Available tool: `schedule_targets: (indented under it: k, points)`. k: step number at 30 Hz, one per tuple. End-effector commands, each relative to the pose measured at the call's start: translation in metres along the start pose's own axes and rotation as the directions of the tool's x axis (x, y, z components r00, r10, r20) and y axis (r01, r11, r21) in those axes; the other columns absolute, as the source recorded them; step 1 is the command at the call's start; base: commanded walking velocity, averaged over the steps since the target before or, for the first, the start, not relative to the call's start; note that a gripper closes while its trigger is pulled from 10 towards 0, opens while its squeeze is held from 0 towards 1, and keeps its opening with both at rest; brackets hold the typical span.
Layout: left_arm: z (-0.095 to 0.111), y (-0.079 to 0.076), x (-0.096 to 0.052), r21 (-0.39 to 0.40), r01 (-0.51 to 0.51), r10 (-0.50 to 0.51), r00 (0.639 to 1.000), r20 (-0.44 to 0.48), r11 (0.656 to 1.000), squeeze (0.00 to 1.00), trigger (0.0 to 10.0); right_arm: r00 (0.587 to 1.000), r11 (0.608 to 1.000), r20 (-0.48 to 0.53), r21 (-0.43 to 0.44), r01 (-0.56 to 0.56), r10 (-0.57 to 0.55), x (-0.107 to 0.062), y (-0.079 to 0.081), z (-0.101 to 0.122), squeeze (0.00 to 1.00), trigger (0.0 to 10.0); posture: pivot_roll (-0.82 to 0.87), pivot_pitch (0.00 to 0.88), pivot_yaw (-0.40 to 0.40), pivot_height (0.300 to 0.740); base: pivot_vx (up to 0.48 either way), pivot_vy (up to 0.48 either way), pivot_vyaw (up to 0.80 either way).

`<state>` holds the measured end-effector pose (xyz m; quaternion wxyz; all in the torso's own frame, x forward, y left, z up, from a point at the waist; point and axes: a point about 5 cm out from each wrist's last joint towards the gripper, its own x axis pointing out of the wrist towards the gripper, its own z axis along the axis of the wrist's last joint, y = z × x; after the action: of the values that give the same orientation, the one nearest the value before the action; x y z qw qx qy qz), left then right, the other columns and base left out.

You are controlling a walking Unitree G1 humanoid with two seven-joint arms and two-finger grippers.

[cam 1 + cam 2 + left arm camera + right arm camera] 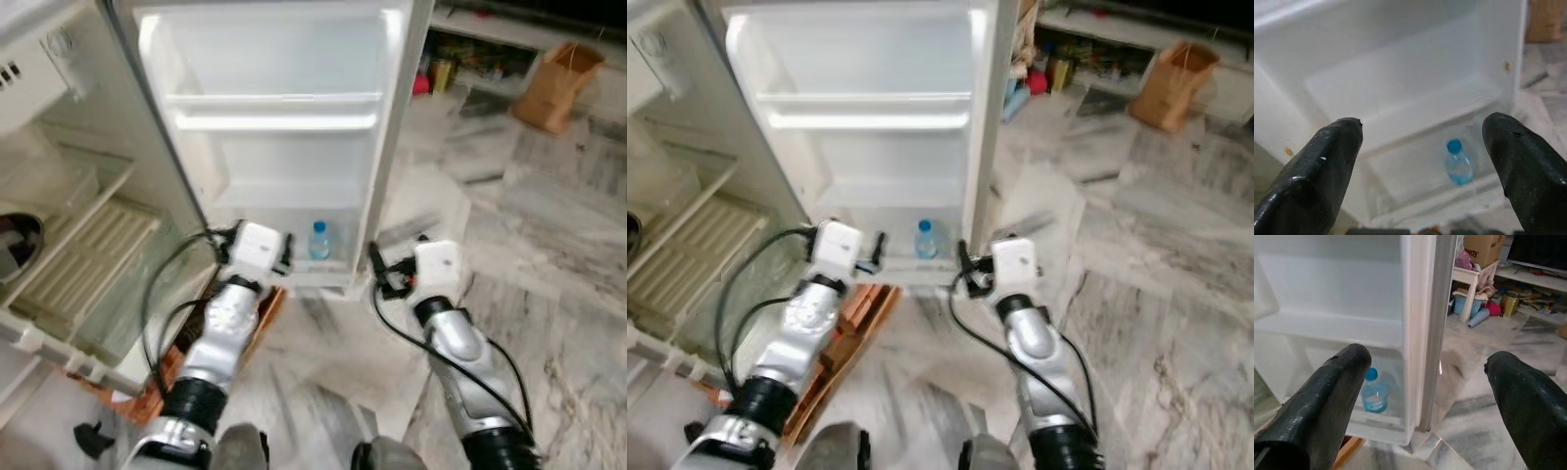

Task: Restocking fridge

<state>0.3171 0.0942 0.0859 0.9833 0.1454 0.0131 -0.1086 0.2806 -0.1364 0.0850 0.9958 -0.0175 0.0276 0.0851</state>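
Both grippers stand spread and empty before the open fridge door: the left gripper (1420,142) points into the bottom door shelf, the right gripper (1425,382) hangs just off the door's outer edge (1442,318). Nothing is held in either, so the step in hand looks like a release just made or a reach for the next item; which of the two cannot be told.

To do it well, the left arm should draw straight back without brushing the shelf's low front rail (1459,200), and the right arm should stay wide of the door so it does not swing.

Beyond the fingers, one small water bottle (319,241) stands upright in the bottom door shelf (294,220), toward the side nearer the outer edge. It is clear plastic with a blue cap and a bluish lower half, and it looks light and easy to topple. The upper door shelves (274,110) are white and bare.

Farther off, a brown paper bag (556,86) sits on the marble floor (549,235).
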Motion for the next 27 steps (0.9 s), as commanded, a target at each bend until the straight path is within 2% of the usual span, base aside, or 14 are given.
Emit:
schedule_targets:
  k: [1,7,9,11,13,15,18,21,24,27]
  points:
    - [-0.006,0.011,-0.002,0.013,-0.027,0.028,0.999,-0.026,1.0,0.0,10.0,0.999,1.0,0.018,0.011,-0.027,0.027,0.003,0.01,0.005,0.0,10.0,0.07,0.13,-0.002,0.74,0.42,0.0,0.0]
    - [-0.004,0.008,-0.002,0.005,-0.021,0.021,1.0,-0.024,1.0,0.0,10.0,1.0,1.0,0.022,0.025,-0.016,0.015,0.004,0.008,0.006,0.0,10.0,0.07,0.132,-0.001,0.74,0.423,0.0,0.0]
    - [-0.004,0.008,-0.003,-0.004,-0.025,0.025,0.999,-0.025,1.0,0.0,10.0,1.0,0.999,0.02,0.053,-0.002,0.001,0.005,0.005,0.007,0.0,10.0,0.07,0.136,0.001,0.74,0.424,0.0,-0.72]
    - [-0.003,0.009,-0.006,0.001,-0.027,0.027,0.999,-0.02,1.0,0.0,10.0,1.0,0.999,0.021,0.039,0.005,-0.006,0.006,0.003,0.008,0.0,10.0,0.08,0.139,0.005,0.74,0.424,0.0,-0.8]
    - [-0.001,0.014,-0.014,0.015,-0.034,0.035,0.999,-0.012,0.999,0.0,10.0,0.999,1.0,0.034,0.003,0.017,-0.017,0.008,-0.001,0.012,0.0,10.0,0.1,0.143,0.008,0.74,0.424,0.0,-0.8]
    - [-0.001,0.02,-0.024,0.033,-0.049,0.049,0.999,-0.017,0.998,0.0,10.0,0.999,1.0,0.05,-0.009,0.02,-0.019,0.01,-0.003,0.016,0.0,10.0,0.13,0.148,0.024,0.74,0.422,0.0,-0.8]
    - [0.001,0.026,-0.031,0.028,-0.064,0.065,0.998,-0.02,0.998,0.0,10.0,0.998,1.0,0.058,-0.009,0.023,-0.023,0.013,-0.005,0.019,0.0,10.0,0.14,0.153,0.016,0.74,0.416,-0.082,-0.8]
    - [-0.001,0.029,-0.038,0.039,-0.076,0.077,0.997,-0.028,0.996,0.0,10.0,0.998,1.0,0.066,-0.006,0.02,-0.02,0.014,-0.003,0.022,0.0,10.0,0.14,0.159,0.009,0.74,0.409,-0.246,-0.8]
    - [-0.013,0.031,-0.047,0.022,-0.11,0.111,0.99,-0.082,0.994,0.0,10.0,0.998,1.0,0.068,0.0,0.017,-0.017,0.017,0.004,0.022,0.0,10.0,0.13,0.163,0.002,0.74,0.328,-0.34,-0.8]
    - [-0.01,0.028,-0.05,0.013,-0.099,0.1,0.992,-0.082,0.995,0.0,10.0,0.997,1.0,0.073,0.0,0.017,-0.017,0.017,0.005,0.023,0.0,10.0,0.13,0.163,0.002,0.74,0.24,-0.412,-0.8]
